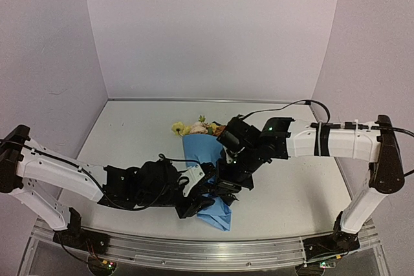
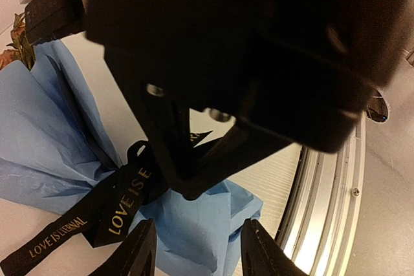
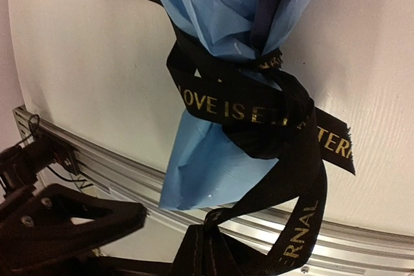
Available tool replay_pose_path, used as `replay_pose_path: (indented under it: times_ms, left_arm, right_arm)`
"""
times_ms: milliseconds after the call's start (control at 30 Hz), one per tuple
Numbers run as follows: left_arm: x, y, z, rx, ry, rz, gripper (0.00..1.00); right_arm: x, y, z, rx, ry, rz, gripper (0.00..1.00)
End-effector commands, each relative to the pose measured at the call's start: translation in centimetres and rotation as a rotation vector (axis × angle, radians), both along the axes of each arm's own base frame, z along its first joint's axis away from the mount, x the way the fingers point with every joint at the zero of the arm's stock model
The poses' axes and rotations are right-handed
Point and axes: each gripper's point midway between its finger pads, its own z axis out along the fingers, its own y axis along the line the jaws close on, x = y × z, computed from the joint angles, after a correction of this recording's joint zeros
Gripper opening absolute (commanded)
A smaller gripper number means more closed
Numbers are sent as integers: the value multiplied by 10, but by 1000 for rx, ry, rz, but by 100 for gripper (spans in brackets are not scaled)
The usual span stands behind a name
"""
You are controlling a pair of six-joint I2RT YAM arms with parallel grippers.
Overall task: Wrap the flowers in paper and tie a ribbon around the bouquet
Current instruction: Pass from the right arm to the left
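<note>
The bouquet (image 1: 202, 159) lies on the table, a cone of light-blue paper (image 3: 213, 159) with the flowers (image 1: 194, 127) showing at its far end. The black ribbon (image 3: 239, 105) with gold lettering is wound and knotted round the cone's narrow part. My right gripper (image 3: 208, 240) is shut on one ribbon tail, which loops slackly to the knot. In the top view the right gripper (image 1: 226, 187) sits over the cone's lower half. My left gripper (image 2: 198, 240) stands open just short of the paper's (image 2: 194, 224) near tip, beside a loose ribbon (image 2: 123, 201) tail, with nothing between its fingers.
The metal rail (image 2: 323, 179) of the table's near edge runs close in front of the cone's tip. The white table (image 1: 291, 192) is walled on three sides. Both arms crowd together over the bouquet, and the right arm's black body (image 2: 259, 43) fills the upper left wrist view.
</note>
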Motion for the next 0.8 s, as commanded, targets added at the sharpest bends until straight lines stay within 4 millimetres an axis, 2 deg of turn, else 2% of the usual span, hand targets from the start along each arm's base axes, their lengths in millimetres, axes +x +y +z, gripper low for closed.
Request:
replay_pose_path:
  times_ms: [0,200,367,533,667,767]
  left_arm:
    - [3,-3,3,-72,-36,71,47]
    - [2,-16,0,-140,-51,139,48]
    - [20,-22,-4,-177,-73,266,50]
    - [33,-24,4,-248,-84,354,56]
    - [29,-31,10,-279,-87,319,56]
    - [27,-25,11,-287,-81,308,55]
  right_arm:
    - [18,28,9,107,21,-162,0]
    - [35,37,3,155,19,-309,0]
    - [41,28,0,161,-4,-387,0]
    - [43,15,-5,149,-28,-439,0]
    - [44,18,3,173,-39,-422,0]
    - [43,17,13,170,-60,-385,0]
